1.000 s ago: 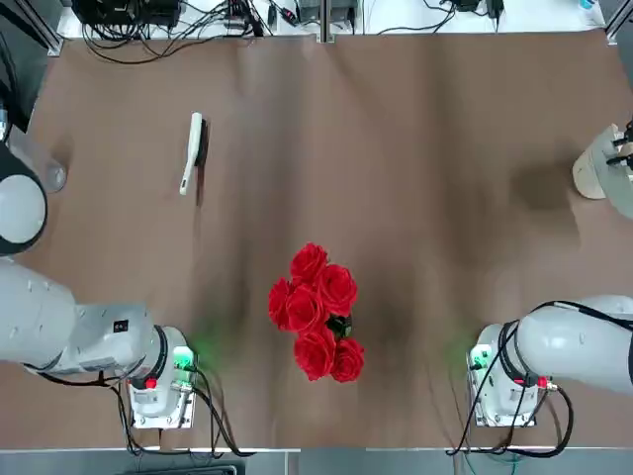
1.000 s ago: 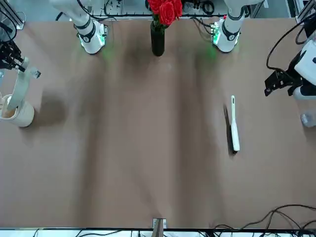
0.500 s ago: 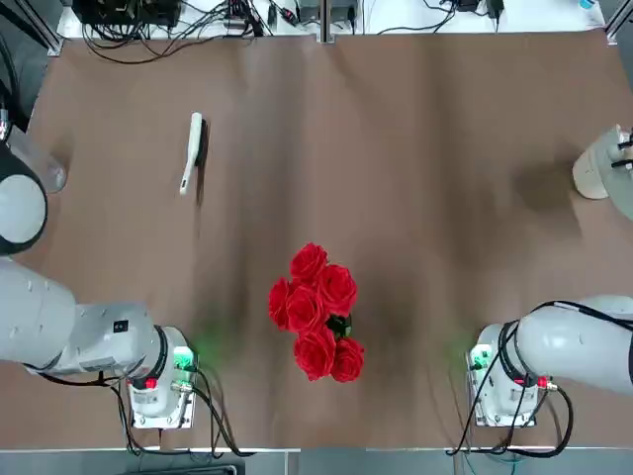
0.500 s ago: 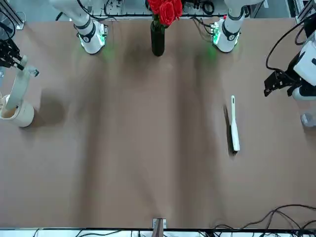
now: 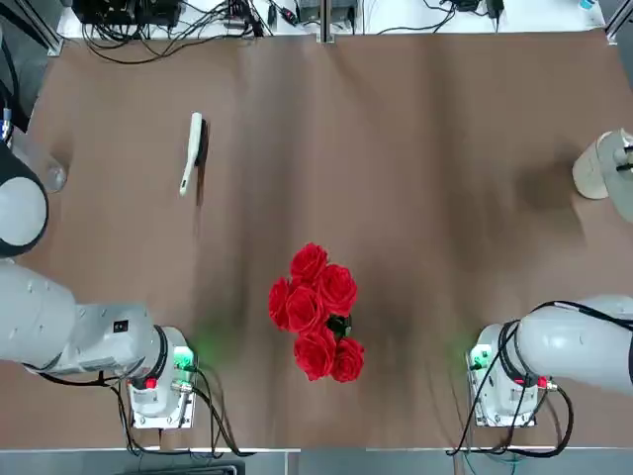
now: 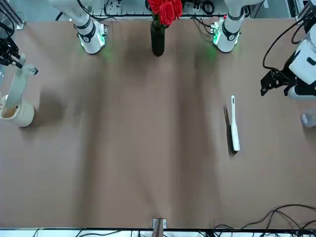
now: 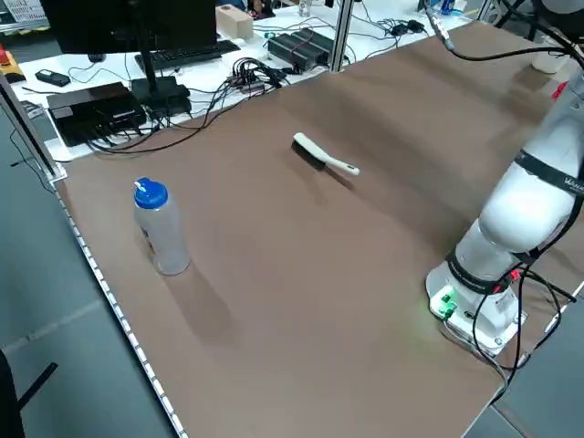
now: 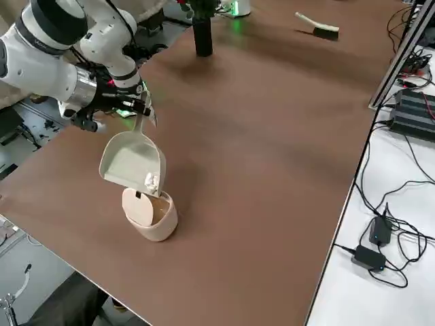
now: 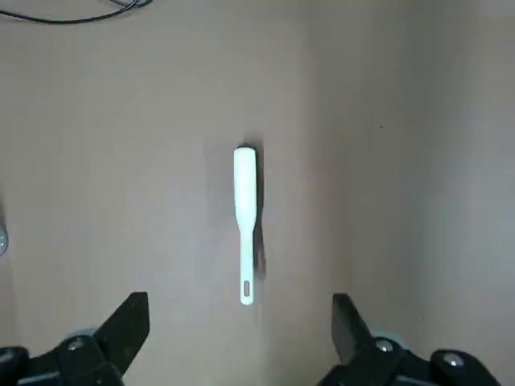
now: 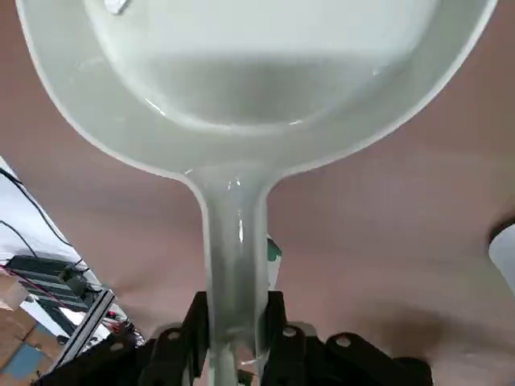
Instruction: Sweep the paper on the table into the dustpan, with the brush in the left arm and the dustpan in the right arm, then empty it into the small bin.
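Observation:
My right gripper (image 8: 141, 112) is shut on the handle of the pale grey-green dustpan (image 8: 131, 158), which it holds tilted steeply, mouth down, over the small cream bin (image 8: 151, 213) at the table's right edge. A tiny white paper wad (image 8: 151, 180) lies at the scoop's lower lip, just above the bin. In the right wrist view the fingers (image 10: 195, 315) clamp the dustpan (image 10: 241, 88) handle. The brush (image 5: 192, 150) lies flat on the table (image 5: 415, 198), far left. My left gripper (image 9: 237, 310) hangs open above the brush (image 9: 245, 217), not touching it.
A dark vase of red roses (image 5: 318, 312) stands near the robot's edge between the two arm bases. A clear bottle with a blue cap (image 7: 160, 228) stands by the table's left edge. Cables and electronics (image 5: 158, 20) lie beyond the far edge.
The right gripper has shifted slightly outward with the dustpan, tipping it a little more over the bin. The left gripper has drifted a little. The brush has not moved.

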Robot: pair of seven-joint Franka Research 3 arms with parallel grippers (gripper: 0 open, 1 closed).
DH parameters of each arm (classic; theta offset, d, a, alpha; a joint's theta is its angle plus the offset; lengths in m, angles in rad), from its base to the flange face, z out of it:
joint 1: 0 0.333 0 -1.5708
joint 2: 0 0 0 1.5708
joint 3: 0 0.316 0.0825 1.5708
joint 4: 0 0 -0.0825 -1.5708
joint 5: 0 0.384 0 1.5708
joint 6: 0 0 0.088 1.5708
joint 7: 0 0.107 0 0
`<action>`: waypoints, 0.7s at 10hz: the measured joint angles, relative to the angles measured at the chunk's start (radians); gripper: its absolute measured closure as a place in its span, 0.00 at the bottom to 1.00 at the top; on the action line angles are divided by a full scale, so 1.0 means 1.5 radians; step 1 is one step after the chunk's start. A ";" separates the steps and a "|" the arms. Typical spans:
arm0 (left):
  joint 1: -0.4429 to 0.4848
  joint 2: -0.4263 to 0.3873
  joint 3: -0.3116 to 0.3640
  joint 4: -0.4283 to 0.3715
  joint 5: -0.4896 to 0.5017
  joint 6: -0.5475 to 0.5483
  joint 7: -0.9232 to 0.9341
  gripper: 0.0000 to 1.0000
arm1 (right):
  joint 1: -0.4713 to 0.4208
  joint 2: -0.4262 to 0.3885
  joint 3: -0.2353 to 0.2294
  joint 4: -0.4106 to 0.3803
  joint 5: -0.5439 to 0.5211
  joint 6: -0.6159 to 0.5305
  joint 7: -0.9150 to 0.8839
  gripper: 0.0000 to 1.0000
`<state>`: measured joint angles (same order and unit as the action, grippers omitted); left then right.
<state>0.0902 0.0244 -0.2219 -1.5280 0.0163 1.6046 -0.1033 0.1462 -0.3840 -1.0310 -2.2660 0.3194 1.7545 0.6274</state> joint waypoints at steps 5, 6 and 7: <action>0.000 0.000 -0.010 0.002 0.000 0.000 -0.011 0.00 | 0.025 0.005 -0.005 0.006 0.003 -0.044 -0.004 0.67; 0.000 0.000 -0.015 0.002 0.000 0.000 -0.019 0.00 | 0.026 0.010 -0.005 0.007 0.003 -0.045 -0.004 0.67; 0.000 0.000 -0.018 0.002 0.000 0.000 -0.027 0.00 | 0.026 0.015 -0.006 0.012 0.003 -0.051 -0.004 0.67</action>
<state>0.0899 0.0241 -0.2490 -1.5248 0.0166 1.6046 -0.1436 0.1855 -0.3612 -1.0394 -2.2480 0.3241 1.6777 0.6208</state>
